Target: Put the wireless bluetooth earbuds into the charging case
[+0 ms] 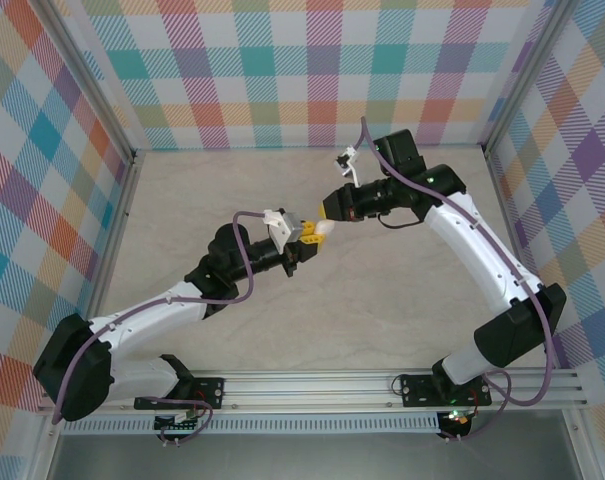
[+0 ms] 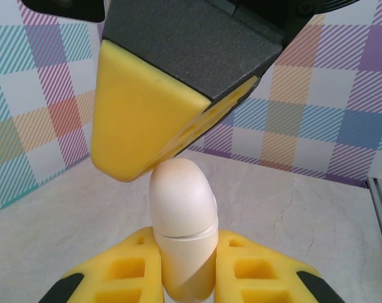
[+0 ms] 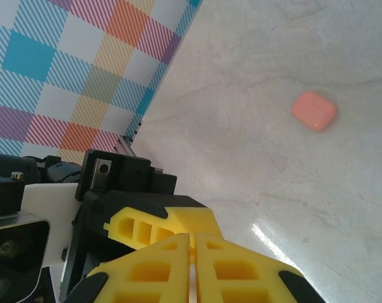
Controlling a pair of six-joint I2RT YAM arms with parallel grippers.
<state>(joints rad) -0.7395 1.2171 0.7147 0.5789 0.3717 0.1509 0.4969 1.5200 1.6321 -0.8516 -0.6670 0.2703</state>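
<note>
My left gripper point(image 1: 315, 234) is held up in the air and is shut on a white charging case point(image 2: 181, 221), which stands upright between the yellow fingers point(image 2: 254, 271) with its lid seam closed. My right gripper point(image 3: 192, 236) is shut, with a hairline slit between its pads. Its tip point(image 2: 139, 166) rests against the rounded top of the case. In the top view the two grippers meet nose to nose over the middle of the table, with the case point(image 1: 325, 229) between them. The earbuds are out of view.
A salmon-pink case point(image 3: 313, 110) lies shut on the pale marble table point(image 3: 254, 76), off to one side below the right wrist. Checked walls point(image 1: 282, 70) stand on three sides. A metal rail point(image 1: 382, 385) runs along the near edge.
</note>
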